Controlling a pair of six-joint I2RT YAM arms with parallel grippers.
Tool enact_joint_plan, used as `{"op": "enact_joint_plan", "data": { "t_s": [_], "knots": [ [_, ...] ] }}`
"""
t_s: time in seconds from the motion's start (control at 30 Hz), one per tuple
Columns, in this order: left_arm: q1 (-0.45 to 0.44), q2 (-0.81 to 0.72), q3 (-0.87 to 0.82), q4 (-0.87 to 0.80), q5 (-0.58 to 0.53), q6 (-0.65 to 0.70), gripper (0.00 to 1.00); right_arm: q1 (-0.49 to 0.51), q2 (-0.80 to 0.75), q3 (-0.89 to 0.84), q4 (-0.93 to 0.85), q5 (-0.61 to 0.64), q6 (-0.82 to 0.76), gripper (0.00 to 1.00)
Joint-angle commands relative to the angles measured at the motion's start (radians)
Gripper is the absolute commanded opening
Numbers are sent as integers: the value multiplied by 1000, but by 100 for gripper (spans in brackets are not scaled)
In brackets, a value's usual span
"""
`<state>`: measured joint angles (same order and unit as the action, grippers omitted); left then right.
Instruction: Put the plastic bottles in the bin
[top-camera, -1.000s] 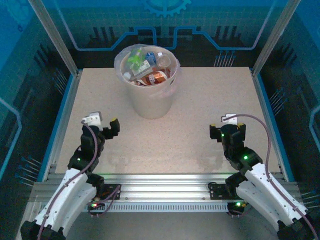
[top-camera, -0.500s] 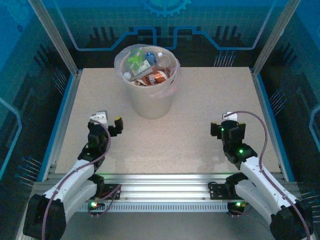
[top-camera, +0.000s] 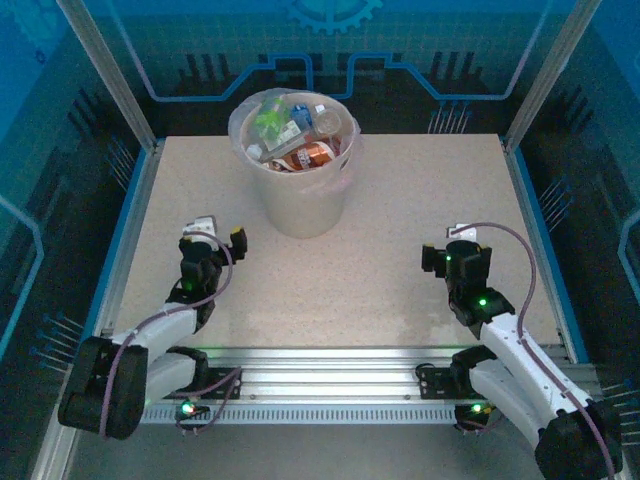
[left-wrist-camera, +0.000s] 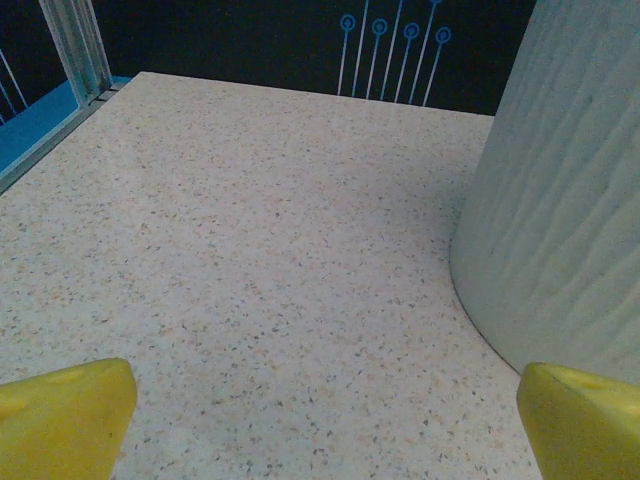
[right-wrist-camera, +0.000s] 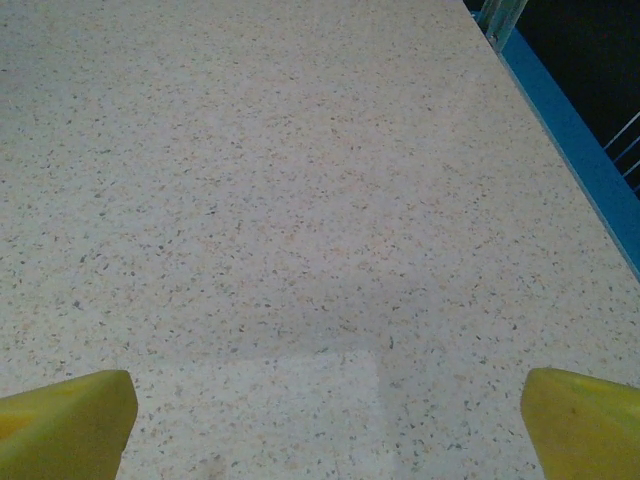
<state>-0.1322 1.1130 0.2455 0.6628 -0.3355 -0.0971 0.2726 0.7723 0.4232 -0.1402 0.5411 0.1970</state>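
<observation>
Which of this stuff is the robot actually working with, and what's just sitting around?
For the job:
- bottles, inside the bin
- bin

Just there:
- table
- posts
- blue wall

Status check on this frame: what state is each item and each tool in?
bin: upright at the far side of the table, holding bottles.
plastic bottles: piled inside the bin, up to about its rim.
left tool: open, holding nothing, low beside the bin's wall.
right tool: open, holding nothing, over the table.
</observation>
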Motion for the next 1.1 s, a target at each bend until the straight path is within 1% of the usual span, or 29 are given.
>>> {"op": "enact_joint_plan", "data": {
  "t_s": [0.0,0.17,0.23,0.53,0.67,0.77,0.87,0.93,0.97,1.0,1.03,1.07],
  "knots": [
    [21,48,-21,135,45,9,99,-19,-8,-12,37,-13,-6,100],
    [51,129,-29,221,79,13,99,-26,-5,-16,52,-28,-16,100],
    [59,130,-31,228,92,21,99,-28,-1,-22,66,-35,-22,100],
    [131,198,-48,360,187,41,99,-41,40,-61,173,-61,-34,100],
    [158,320,-48,503,235,44,99,-48,69,-71,219,-71,-41,100],
    [174,410,-31,553,273,35,99,-55,92,-84,273,-83,-51,100],
    [188,460,6,537,353,46,99,-71,120,-106,364,-106,-79,100],
    [201,437,49,419,431,55,99,-89,144,-129,451,-133,-97,100],
    [203,445,75,380,461,65,99,-104,160,-144,502,-155,-104,100],
    [203,440,111,306,485,77,99,-123,179,-161,553,-183,-108,100],
    [195,437,128,268,471,87,99,-143,196,-172,598,-209,-109,100],
    [192,440,122,287,467,88,99,-164,221,-182,642,-239,-109,100]
  ]
}}
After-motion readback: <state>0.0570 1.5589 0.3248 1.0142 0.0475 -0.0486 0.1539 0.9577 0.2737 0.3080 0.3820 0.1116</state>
